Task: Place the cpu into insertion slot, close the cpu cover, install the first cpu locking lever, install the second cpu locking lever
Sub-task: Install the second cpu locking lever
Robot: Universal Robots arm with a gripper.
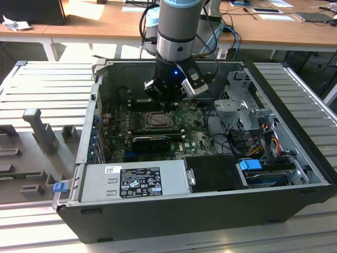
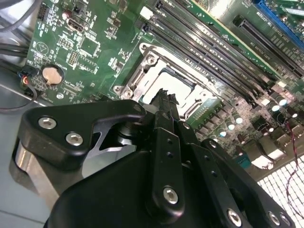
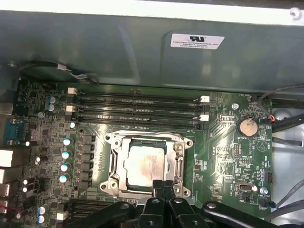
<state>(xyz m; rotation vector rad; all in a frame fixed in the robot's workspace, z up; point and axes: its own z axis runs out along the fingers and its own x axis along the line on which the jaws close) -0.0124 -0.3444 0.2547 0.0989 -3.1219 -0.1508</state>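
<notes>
1. The cpu (image 3: 145, 164) sits in the insertion slot (image 3: 116, 164), centre of the first wrist view — placing looks done.
2. The cpu cover (image 3: 179, 161) appears to lie down around the chip as a silver frame; I judge it closed, though not certainly.
3. The gripper (image 3: 163, 184), at lower centre of that view, has its fingers pressed together, holding nothing, the tips at the socket's near edge.
4. The locking levers are hard to make out — whether either is latched cannot be told.
5. In the exterior view the arm hides part of the socket (image 1: 156, 121), mid-frame inside the computer case (image 1: 174, 211).
</notes>
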